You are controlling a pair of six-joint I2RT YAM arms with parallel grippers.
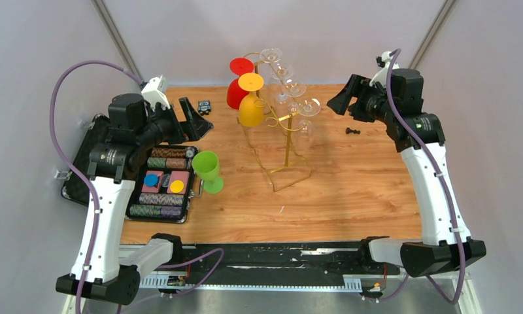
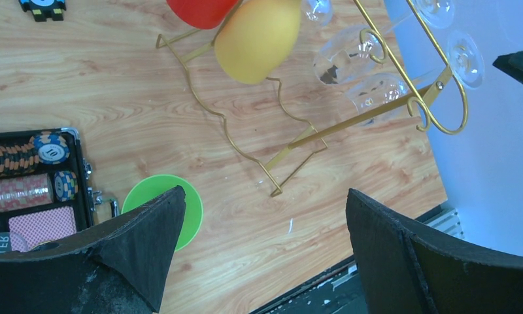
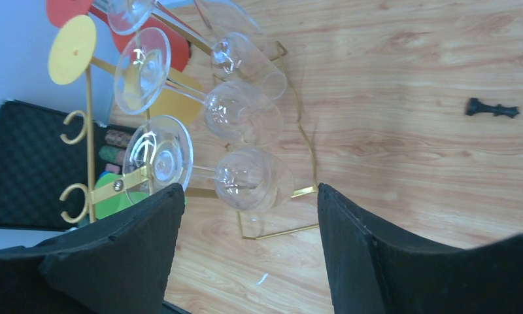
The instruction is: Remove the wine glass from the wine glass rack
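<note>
- The left gripper [image 1: 197, 121] hangs over the left rear of the table [image 1: 363, 190]. Its jaws are spread wide with nothing between them, and its wrist view frames the rack, the green glass and the chip case.
- Under that arm lies an open poker chip case [image 3: 23, 170] with rows of chips inside. A small black-and-blue item [image 1: 204, 105] sits farther back, near the left fingers.
- A green glass [image 1: 206, 165] stands on the wood just beside the case's right edge, off the rack.
- The wine glass rack [image 1: 287, 144] stands mid-table toward the back. Its long axis is the gold post, which rises from a rectangular wire base resting on the wood.
- On the rack's left side hang a red glass [image 1: 235, 91] and a yellow glass [image 1: 251, 111], feet up and bowls down.
- On its right side four clear wine glasses [image 1: 295, 88] hang in a row, stems caught in the gold loops. Their feet are on top and their mouths point at the table, so their long axes run parallel to the post.
- The end glass [image 3: 252, 178] is the one closest to the right arm. Its bowl is just beside its neighbour's bowl, and a gold arm crosses at its foot.
- A black chess piece [image 1: 354, 131] sits on the wood between the rack and the right arm.
- The right gripper [image 1: 342, 98] is held high to the right of the rack, pointing at the clear glasses. Its jaws are apart, it holds nothing, and it touches no glass.
</note>
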